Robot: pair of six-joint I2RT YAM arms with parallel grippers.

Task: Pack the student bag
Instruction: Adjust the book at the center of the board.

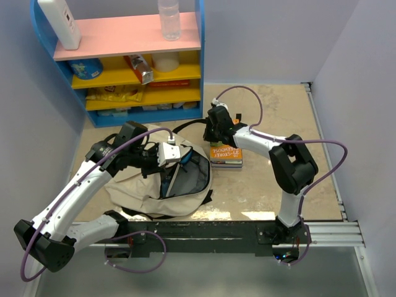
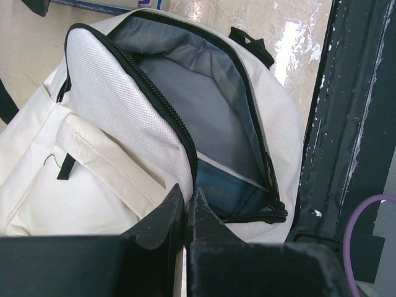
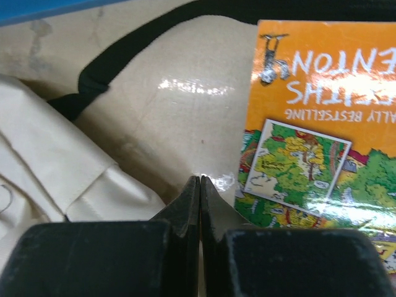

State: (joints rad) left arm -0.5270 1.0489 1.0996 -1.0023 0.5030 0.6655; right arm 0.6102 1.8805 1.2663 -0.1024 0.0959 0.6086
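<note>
Left jaws pinch woven canvas of the student bag [image 2: 111,111]; right jaws press together beside a glossy book [image 3: 322,124].

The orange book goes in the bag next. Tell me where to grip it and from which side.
Take the orange book by its edge facing the student bag, coming from that side with the right gripper, now shut beside it. It lies flat, cover up, so only an edge gives the jaws something to close across, and bare table lies along that edge.

Matt canvas student bag [image 2: 105,80], glossy book [image 3: 322,124]
</note>
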